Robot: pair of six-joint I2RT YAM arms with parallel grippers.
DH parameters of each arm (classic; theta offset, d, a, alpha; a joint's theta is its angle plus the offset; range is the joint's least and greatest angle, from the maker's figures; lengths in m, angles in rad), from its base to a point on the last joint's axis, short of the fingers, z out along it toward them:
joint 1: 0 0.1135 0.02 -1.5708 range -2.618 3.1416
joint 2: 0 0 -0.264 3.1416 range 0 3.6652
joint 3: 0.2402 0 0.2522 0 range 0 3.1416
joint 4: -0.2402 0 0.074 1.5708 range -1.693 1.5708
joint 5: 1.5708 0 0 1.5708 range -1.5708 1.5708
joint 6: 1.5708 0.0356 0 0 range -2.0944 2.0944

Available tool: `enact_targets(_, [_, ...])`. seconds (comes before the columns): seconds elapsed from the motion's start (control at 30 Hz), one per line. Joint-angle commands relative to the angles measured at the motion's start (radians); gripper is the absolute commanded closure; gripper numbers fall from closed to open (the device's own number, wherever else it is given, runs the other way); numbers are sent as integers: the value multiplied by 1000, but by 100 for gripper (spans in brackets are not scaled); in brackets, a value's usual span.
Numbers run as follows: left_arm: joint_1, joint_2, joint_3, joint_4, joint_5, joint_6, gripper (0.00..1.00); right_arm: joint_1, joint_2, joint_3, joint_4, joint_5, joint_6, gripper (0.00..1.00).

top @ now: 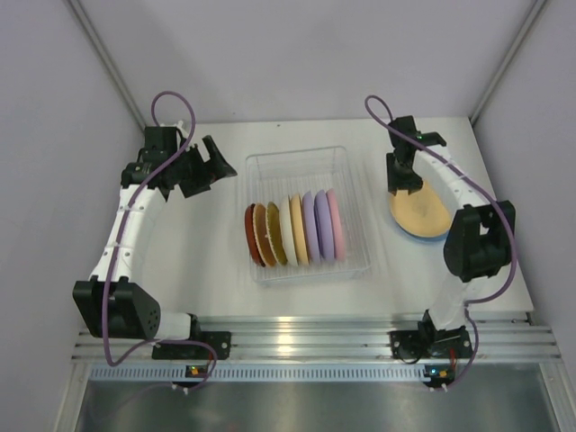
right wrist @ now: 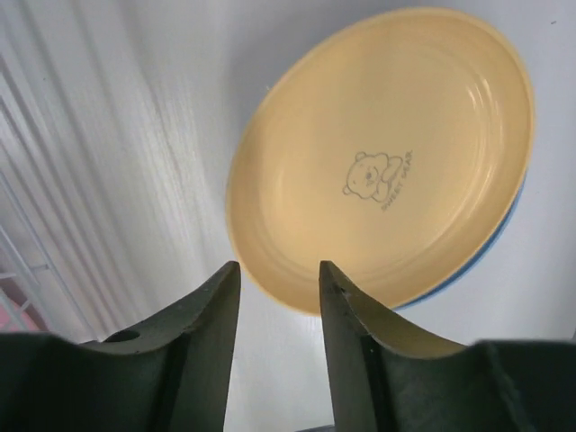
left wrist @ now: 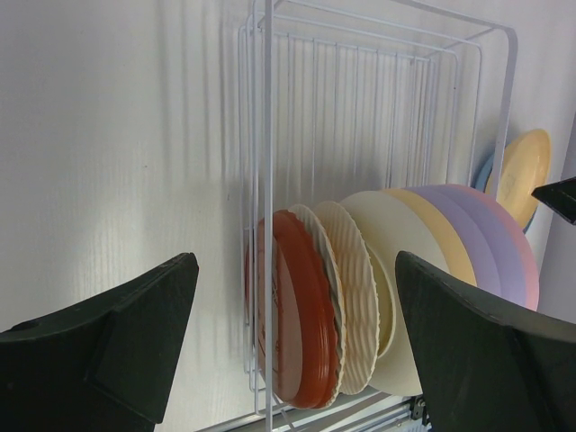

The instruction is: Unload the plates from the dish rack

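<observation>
The dish rack [top: 295,171] is a see-through tub in the middle of the table. Several plates stand on edge in its near half, from red [top: 251,236] on the left to pink [top: 336,225] on the right. A yellow-orange plate [top: 418,212] lies flat on a blue plate [top: 435,237] right of the rack. My left gripper [top: 220,165] is open and empty, left of the rack's far corner. Its wrist view shows the rack [left wrist: 267,135] and the red plate [left wrist: 301,315] between the wide-apart fingers. My right gripper [top: 403,184] is open and empty over the far edge of the yellow-orange plate [right wrist: 378,153].
Grey walls close in the table on the left, back and right. An aluminium rail [top: 306,337] runs along the near edge with both arm bases on it. The far half of the rack holds no plates.
</observation>
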Motion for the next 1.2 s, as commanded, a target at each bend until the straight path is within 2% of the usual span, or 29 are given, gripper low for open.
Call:
enact_targets(0.0, [0, -11, 11, 23, 7, 14, 4, 27, -41, 63, -46, -14, 1, 58])
enact_targets(0.03, [0, -11, 13, 23, 8, 14, 4, 27, -49, 83, -52, -25, 8, 50])
enact_targets(0.17, [0, -13, 11, 20, 7, 14, 4, 33, -107, 201, -80, -97, 15, 45])
enact_targets(0.3, [0, -13, 14, 17, 4, 16, 4, 42, -202, 198, -25, -446, 13, 47])
enact_targets(0.5, [0, -10, 19, 15, 10, 14, 4, 80, -297, -7, 125, -836, 30, 47])
enact_targets(0.67, [-2, -11, 19, 14, 10, 13, 4, 93, -356, -164, 236, -1011, 82, 48])
enact_targets(0.83, [-5, -5, 22, 14, 18, 10, 4, 129, -353, -187, 247, -1053, 74, 50])
enact_targets(1.17, [-6, -20, 16, 9, 2, 18, 4, 169, -291, -176, 218, -1004, 54, 56])
